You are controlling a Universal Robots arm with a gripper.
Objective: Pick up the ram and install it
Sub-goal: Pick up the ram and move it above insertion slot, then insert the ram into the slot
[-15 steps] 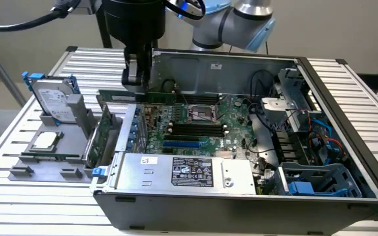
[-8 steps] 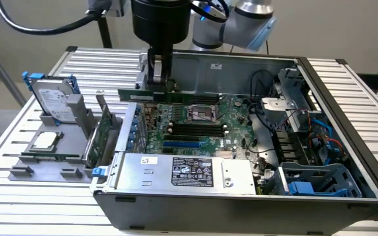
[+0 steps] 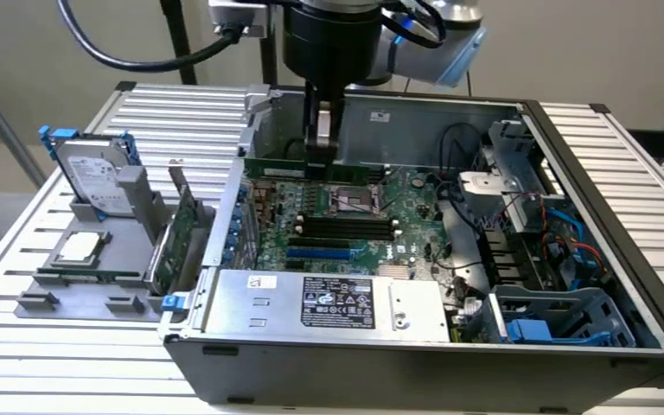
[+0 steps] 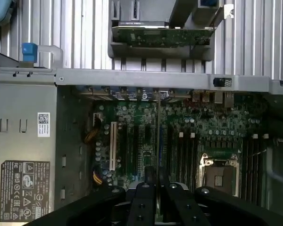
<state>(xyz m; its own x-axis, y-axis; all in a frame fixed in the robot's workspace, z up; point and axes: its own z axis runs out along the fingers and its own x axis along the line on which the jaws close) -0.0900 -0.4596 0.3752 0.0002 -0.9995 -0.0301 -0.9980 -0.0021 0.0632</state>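
- RAM [image 3: 277,166] is held in the hand [image 3: 322,156], inside the open PC case [image 3: 424,367], above the motherboard [image 3: 415,232].
- Hand is closed narrow on the stick, gripping it approx mid-length. Fingers point down and the stick's long edge is level.
- Ext. view: the stick shows just past the far side of the CPU socket [image 3: 353,201]. It looks raised off the board, not seated; can't tell how high.
- Wrist view: RAM [image 4: 159,136] shows edge-on as a thin line running out from the hand [image 4: 158,181] across the board. It lies between the white slot [image 4: 113,146] and the socket [image 4: 219,176].
- Black slots w/ white clips [image 3: 344,227] sit on the socket's near side.
- PSU w/ labels [image 3: 321,303] is at the case's near edge.
- On the ribbed desk [image 3: 638,181], at the ext. view's left of the case, a grey holder [image 3: 49,294] carries a hard drive [image 3: 87,173], a silver CPU chip [image 3: 79,249] and a green expansion card [image 3: 179,242], all well apart from the hand.
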